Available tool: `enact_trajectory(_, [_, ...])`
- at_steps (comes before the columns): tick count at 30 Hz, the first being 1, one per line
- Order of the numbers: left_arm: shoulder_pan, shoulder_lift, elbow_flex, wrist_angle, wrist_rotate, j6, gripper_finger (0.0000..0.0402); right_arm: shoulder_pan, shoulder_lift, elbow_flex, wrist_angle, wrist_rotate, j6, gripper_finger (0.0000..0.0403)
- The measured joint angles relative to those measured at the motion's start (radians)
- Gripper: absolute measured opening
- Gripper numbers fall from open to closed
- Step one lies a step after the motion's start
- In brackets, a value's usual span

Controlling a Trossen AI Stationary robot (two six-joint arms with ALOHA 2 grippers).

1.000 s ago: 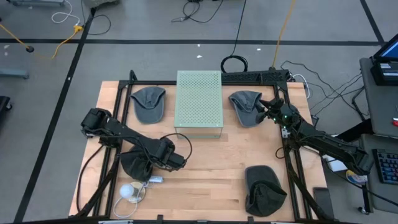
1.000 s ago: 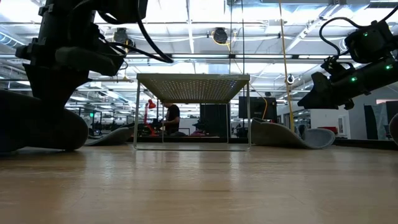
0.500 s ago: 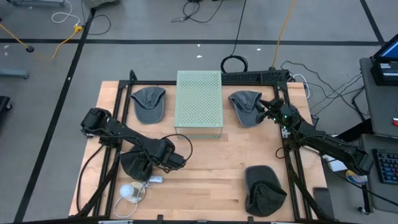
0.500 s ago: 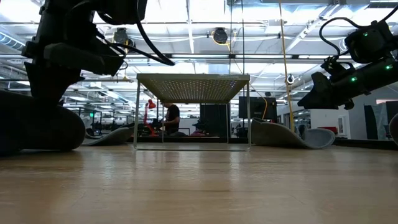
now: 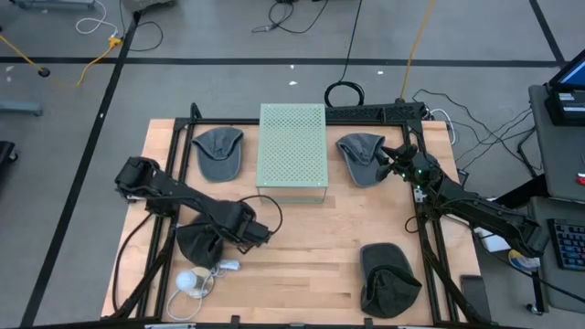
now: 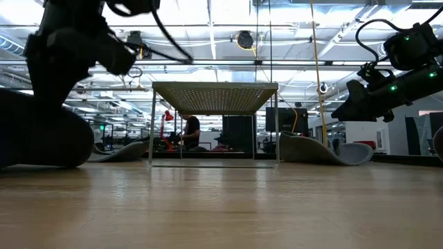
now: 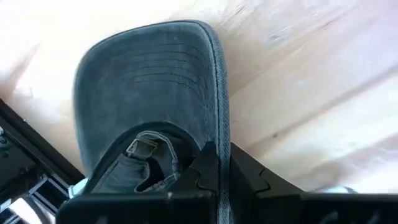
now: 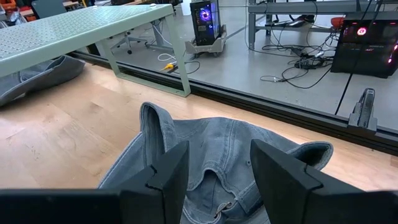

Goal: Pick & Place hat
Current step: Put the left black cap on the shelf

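A dark grey denim hat (image 5: 199, 242) lies at the table's near left, brim (image 7: 149, 68) out ahead of my left gripper (image 5: 236, 227), which is shut on it. In the low view this hat (image 6: 41, 138) rests on the wood. My right gripper (image 5: 384, 163) hovers open over a second grey hat (image 5: 359, 155) at the far right; in the right wrist view its fingers (image 8: 165, 180) stand either side of that hat's back opening (image 8: 214, 168) without touching it. A third hat (image 5: 218, 151) lies far left, another (image 5: 388, 279) near right. My left gripper holds the hat by its side rim (image 7: 219, 134), close to the back strap and buckle (image 7: 142, 148). One dark finger (image 7: 211, 177) shows on each side of the rim. The fingers point nearly straight down. The hat's bottom rests on the table.
A pale green perforated rack (image 5: 292, 151) stands on legs in the table's far middle, between the two far hats. A white round object with a cord (image 5: 190, 281) lies at the near left edge. Black frame rails run along the table's sides. A person (image 6: 190, 131) sits in the room behind.
My left gripper has gone a little toward the table's left and far edges and risen slightly, now shut on the hat. The hat has shifted slightly with it and stays on the table. My right arm has kept still.
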Motion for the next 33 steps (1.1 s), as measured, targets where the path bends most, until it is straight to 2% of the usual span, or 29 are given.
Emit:
enact_trajectory(9, [0.038, -0.162, 0.017, -0.071, -0.06, 0.006, 0.0009, 0.0, 0.0, 0.0, 0.0, -0.002, 0.0, 0.0167])
enact_trajectory(16, [0.059, -0.319, 0.017, -0.063, -0.061, 0.103, 0.0009, 0.0, 0.0, 0.0, 0.0, -0.005, 0.002, 0.0167])
enact_trajectory(25, [0.06, -0.552, 0.017, -0.049, -0.029, 0.229, 0.0009, 0.002, 0.0, 0.0, 0.009, -0.035, 0.209, 0.0167])
enact_trajectory(29, [0.06, -0.651, 0.017, -0.036, -0.026, 0.271, 0.0009, 0.002, 0.0, 0.0, 0.051, -0.117, 0.298, 0.0167])
enact_trajectory(33, [0.06, -0.738, 0.017, 0.014, -0.021, 0.315, 0.0009, 0.002, 0.0, 0.0, 0.172, -0.214, 0.326, 0.0167])
